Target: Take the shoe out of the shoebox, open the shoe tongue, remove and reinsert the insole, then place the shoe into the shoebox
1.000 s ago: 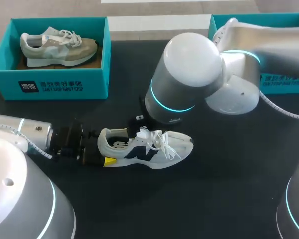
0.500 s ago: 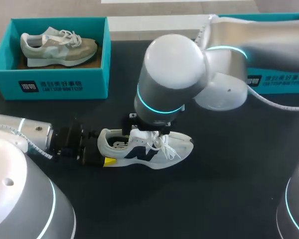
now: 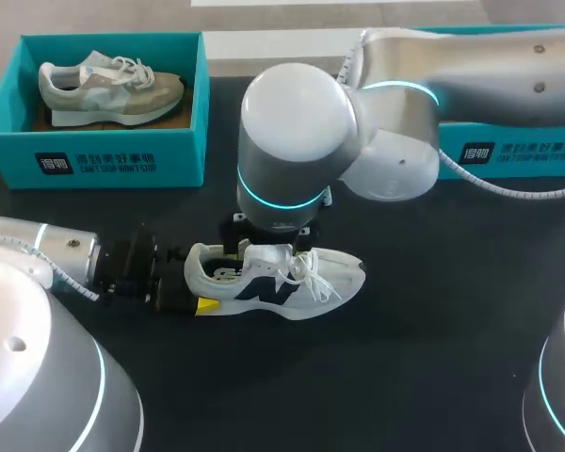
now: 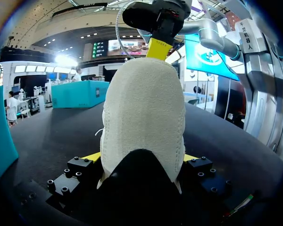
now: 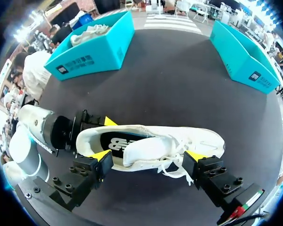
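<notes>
Between the left gripper's fingers, pinched at the heel, the white shoe sits upright on the black table, with a dark logo on its side. The right gripper hangs just above it, fingers spread along its length. Beyond, a teal shoebox bearing black print holds a beige shoe.

You get bright, even overhead light on the white shoe. It stands out clean against the black table, which swallows light so that shadows around the shoe hardly show. Just behind the shoe, the right arm has soft highlights on its pale dome and a glowing cyan ring. In the left wrist view the shoe's heel is well lit above and dark low down, with hard glare well beyond it. In the right wrist view the table's edge bows around the shoe.
</notes>
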You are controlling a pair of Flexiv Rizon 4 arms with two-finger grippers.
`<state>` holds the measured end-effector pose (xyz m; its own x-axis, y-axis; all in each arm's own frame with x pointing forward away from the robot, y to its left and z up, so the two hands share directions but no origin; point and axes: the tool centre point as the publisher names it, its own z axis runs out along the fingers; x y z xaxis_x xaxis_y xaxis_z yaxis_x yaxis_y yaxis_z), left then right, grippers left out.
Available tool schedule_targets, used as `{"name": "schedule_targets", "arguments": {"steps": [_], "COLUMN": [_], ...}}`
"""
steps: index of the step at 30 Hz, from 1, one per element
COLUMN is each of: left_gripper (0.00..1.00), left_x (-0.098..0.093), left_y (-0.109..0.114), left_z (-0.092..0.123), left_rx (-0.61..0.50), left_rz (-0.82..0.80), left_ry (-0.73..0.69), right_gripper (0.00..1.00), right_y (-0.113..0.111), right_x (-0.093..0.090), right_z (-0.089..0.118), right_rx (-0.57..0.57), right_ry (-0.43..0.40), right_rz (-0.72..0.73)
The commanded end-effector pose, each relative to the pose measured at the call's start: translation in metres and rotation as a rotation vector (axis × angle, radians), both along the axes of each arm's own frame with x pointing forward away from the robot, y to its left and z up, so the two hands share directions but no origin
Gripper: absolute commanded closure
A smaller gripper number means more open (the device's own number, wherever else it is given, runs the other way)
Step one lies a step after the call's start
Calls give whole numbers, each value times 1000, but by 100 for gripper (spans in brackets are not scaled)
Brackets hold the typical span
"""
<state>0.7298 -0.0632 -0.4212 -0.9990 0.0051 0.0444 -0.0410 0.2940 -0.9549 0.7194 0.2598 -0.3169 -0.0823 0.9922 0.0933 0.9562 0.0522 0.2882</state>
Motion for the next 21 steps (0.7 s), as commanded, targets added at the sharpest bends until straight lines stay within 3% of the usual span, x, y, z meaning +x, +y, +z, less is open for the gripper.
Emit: {"name": "schedule_targets", "arguments": {"steps": [1,12,14,18,21], "left_gripper": [100,100,100,100,100], "left_x": [2,2,2,2,2], "left_y": [0,0,0,0,0], "left_z": [-8,-8,-8,-8,-8], "left_rx": [2,2,2,2,2], "left_rz": [-3,-3,-3,-3,-3], "left_ry": [1,1,1,1,1], "right_gripper": [0,2,13,22,37], "right_y": [23,25,24,23,22], "right_x": [-9,-5,-3,1,3], "right_z": [-16,-30,-32,-32,-31], "right_rx": [-95,-165,-177,-224,-233], "right_ry": [-73,-61,-57,-58,-58], "right_rz": [-213,-281,-292,-300,-313]}}
